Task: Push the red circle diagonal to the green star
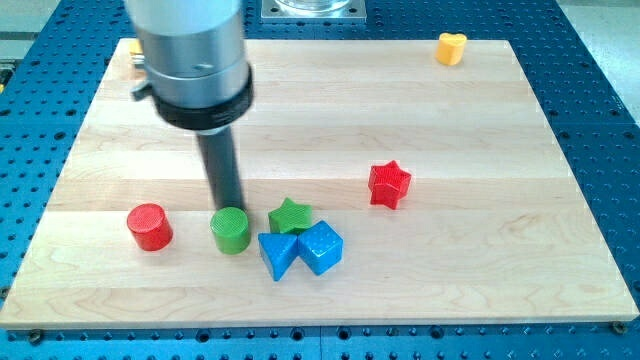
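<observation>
The red circle (150, 226) stands on the wooden board at the view's lower left. The green star (290, 216) lies to its right, near the middle bottom. A green circle (230, 230) sits between them. My tip (228, 207) is just above the green circle, at its top edge, touching or nearly touching it. The tip is to the right of the red circle and to the left of the green star.
A blue triangle (277, 254) and a blue cube (320, 247) lie just below the green star. A red star (389, 184) is to the right. A yellow heart (452, 47) sits at the top right. The board (400, 110) ends on blue perforated table.
</observation>
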You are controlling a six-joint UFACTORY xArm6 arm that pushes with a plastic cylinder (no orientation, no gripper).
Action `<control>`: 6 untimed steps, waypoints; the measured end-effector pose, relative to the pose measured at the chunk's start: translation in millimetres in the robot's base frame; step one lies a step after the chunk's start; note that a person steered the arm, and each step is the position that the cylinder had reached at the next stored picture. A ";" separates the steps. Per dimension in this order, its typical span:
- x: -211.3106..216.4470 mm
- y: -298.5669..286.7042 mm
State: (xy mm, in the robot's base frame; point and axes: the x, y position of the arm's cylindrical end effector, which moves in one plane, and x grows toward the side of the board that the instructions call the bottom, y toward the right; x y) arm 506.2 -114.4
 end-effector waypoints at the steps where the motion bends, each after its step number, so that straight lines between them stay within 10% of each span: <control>1: 30.2 2.5; 4: 57.5 -79.2; 6: -77.4 -38.6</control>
State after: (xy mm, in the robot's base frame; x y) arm 428.8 -153.0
